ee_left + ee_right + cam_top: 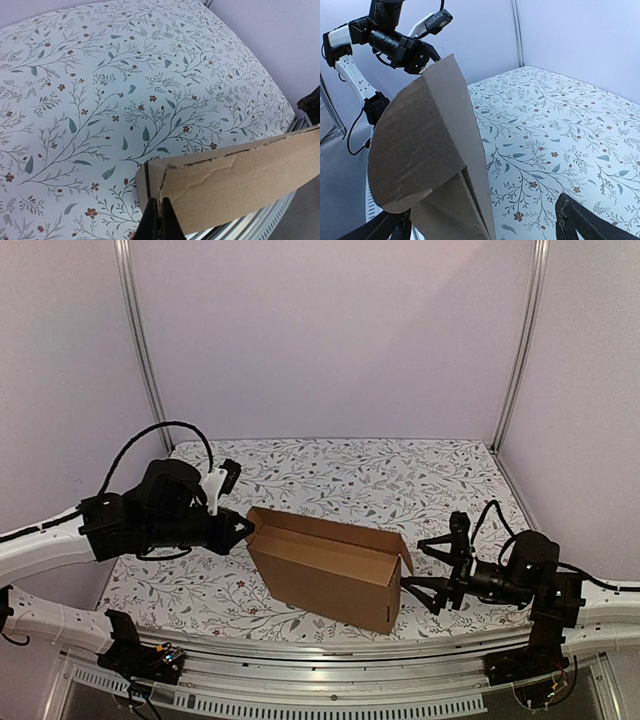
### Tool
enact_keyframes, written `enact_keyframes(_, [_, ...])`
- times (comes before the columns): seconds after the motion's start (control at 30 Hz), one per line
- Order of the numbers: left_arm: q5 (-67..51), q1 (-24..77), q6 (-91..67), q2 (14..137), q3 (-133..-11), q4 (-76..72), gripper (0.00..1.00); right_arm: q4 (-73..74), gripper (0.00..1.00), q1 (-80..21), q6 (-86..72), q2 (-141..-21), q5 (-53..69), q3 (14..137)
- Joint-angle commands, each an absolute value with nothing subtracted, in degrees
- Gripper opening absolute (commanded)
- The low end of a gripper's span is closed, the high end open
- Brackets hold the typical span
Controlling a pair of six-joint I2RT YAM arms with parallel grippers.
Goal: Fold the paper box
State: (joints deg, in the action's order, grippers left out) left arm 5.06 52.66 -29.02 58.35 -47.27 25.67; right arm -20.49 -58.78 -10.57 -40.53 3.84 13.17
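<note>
The paper box point(330, 568) is brown cardboard, standing half-formed on its long side at the near edge of the floral table point(400, 480), with an end flap sticking out at its right end. My left gripper point(246, 530) is shut on the cardboard edge at the box's left end. In the left wrist view the black fingertips point(150, 222) pinch that corner of the box point(235, 175). My right gripper point(412, 563) is open at the right end. In the right wrist view its fingers point(580, 220) stand wide on either side of the box point(425, 150), not gripping it.
A metal rail point(330, 648) runs along the table's near edge just in front of the box. White walls with metal posts point(140, 340) close off the back and sides. The left arm point(395, 42) shows beyond the box in the right wrist view.
</note>
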Motion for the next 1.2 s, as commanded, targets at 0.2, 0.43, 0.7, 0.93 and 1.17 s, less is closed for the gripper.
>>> enact_keyframes(0.2, [7.3, 55.4, -33.7, 62.2, -48.3, 33.8, 0.0, 19.4, 0.99, -58.5, -23.9, -35.2, -4.2, 33.5])
enact_keyframes(0.43, [9.7, 57.7, -36.0, 63.6, -49.7, 34.2, 0.0, 26.2, 0.99, -58.5, -24.8, -37.9, -1.0, 39.9])
enact_keyframes(0.7, [12.2, 59.0, -37.4, 63.6, -51.2, 36.3, 0.0, 25.7, 0.99, -58.6, -25.5, -36.7, 5.7, 42.1])
enact_keyframes(0.93, [13.7, 60.0, -38.8, 63.7, -52.2, 37.1, 0.0, 31.6, 0.98, -58.6, -26.6, -39.8, 6.9, 50.8])
enact_keyframes(1.17, [14.9, 60.6, -39.6, 64.4, -53.4, 37.8, 0.0, 37.3, 0.92, -58.8, -27.6, -44.5, 2.1, 58.1])
